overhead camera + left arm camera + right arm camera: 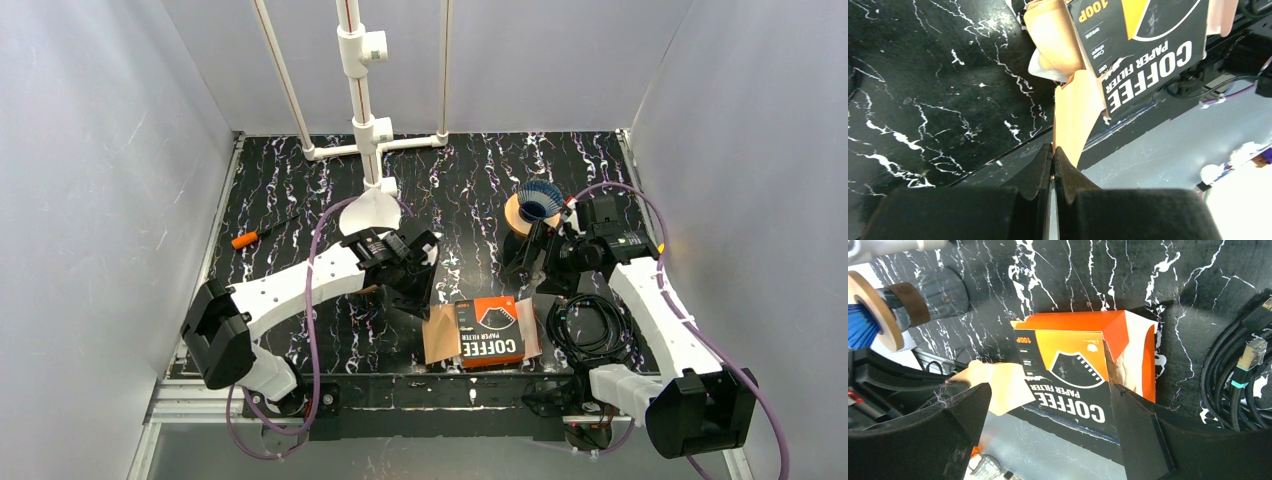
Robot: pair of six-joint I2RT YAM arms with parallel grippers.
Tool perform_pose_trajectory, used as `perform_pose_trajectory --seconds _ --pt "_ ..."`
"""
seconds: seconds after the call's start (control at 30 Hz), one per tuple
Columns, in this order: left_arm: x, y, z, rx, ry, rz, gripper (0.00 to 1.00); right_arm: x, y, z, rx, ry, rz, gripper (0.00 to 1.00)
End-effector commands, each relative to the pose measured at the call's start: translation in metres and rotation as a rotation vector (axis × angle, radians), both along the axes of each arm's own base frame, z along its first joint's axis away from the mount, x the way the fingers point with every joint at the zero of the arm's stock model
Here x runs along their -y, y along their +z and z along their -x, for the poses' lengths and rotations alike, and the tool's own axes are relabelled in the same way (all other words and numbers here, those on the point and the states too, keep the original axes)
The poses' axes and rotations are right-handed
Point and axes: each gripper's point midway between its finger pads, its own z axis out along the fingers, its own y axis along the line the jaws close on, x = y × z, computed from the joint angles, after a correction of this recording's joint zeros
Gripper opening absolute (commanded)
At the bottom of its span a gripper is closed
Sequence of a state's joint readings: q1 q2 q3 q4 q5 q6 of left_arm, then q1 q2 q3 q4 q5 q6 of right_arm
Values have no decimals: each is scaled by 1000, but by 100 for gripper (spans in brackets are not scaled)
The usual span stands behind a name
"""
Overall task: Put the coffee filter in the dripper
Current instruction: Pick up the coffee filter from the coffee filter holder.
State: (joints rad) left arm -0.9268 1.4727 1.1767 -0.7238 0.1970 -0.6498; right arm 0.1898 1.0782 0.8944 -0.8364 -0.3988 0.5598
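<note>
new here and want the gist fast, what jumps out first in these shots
The orange-and-black coffee filter box at the table's near edge stands out, with a brown paper filter sticking out of its left side. The shut left gripper seems to pinch that filter's edge. Behind the box to the right stands the dripper, beside the open right gripper.

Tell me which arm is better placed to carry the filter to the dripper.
Left, probably: the left end effector is shut on the tan filter at its edge, beside the box. The right end effector is open and empty, though nearer the dripper.
</note>
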Motion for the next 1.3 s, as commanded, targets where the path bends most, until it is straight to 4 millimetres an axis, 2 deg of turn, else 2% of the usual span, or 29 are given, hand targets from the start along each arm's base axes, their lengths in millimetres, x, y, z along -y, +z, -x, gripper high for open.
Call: perform_pose_trajectory --seconds 0.0,0.4,0.7,1.07,1.27 --pt "-13 28 1 89 -94 18 0 0 27 0 44 9 -10 98" --pt "-31 60 1 221 -233 27 0 2 64 7 88 60 0 98" --pt "-32 64 -1 231 -270 3 0 2 74 4 105 68 1 98" --pt "-31 86 -6 304 -308 32 0 -3 92 -4 153 83 -25 98" --pt "-38 88 -13 337 -283 0 0 -5 100 -7 182 109 -31 98"
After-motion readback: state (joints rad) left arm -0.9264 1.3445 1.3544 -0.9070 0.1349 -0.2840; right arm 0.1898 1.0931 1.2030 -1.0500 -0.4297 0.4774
